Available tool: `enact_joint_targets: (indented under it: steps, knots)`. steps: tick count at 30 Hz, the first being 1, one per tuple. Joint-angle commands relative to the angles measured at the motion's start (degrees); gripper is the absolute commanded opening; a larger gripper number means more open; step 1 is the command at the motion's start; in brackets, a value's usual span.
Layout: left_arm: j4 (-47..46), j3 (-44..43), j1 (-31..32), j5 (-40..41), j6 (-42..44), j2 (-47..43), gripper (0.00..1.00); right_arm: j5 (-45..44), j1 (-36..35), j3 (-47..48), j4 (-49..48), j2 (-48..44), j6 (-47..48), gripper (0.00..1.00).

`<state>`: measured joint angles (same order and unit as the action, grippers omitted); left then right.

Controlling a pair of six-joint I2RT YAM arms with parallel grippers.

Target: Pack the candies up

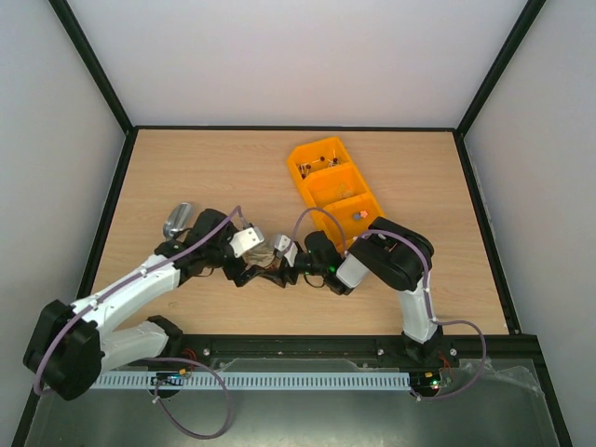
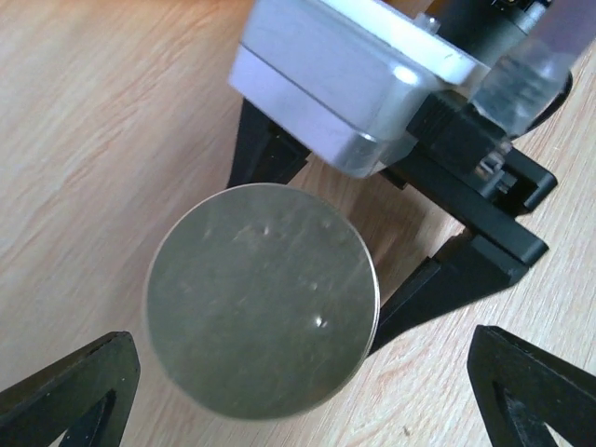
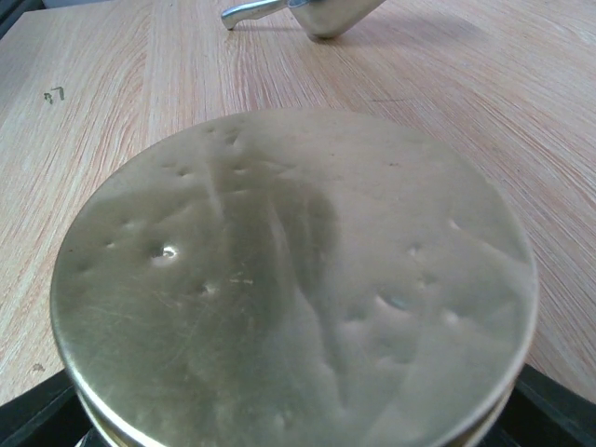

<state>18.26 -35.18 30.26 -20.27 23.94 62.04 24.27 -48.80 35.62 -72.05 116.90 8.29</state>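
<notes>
A jar topped by a round gold lid (image 1: 265, 252) stands on the table between my two grippers. The lid (image 3: 293, 279) fills the right wrist view, and whatever the jar holds is hidden. My right gripper (image 3: 298, 433) is shut on the jar just below the lid, its black fingers (image 2: 438, 289) pressed against both sides. My left gripper (image 2: 300, 345) hangs above the lid (image 2: 261, 298), open wide, with its fingertips well clear of the rim. A few candies (image 1: 357, 215) lie in the compartments of an orange tray (image 1: 300, 182) at the back right.
A silver metal scoop (image 1: 177, 220) lies on the wooden table left of the left arm and shows as the scoop (image 3: 312, 14) beyond the lid. The two wrists crowd together around the jar (image 1: 270, 261).
</notes>
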Motion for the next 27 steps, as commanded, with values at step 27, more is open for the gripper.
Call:
enact_joint_targets:
  steps: [27]
  knots:
    - [-7.0, -0.5, 4.0, 8.1, -7.7, 10.9, 0.89, -0.2, -1.1, 0.4, 5.3, 1.7, -0.8, 0.01]
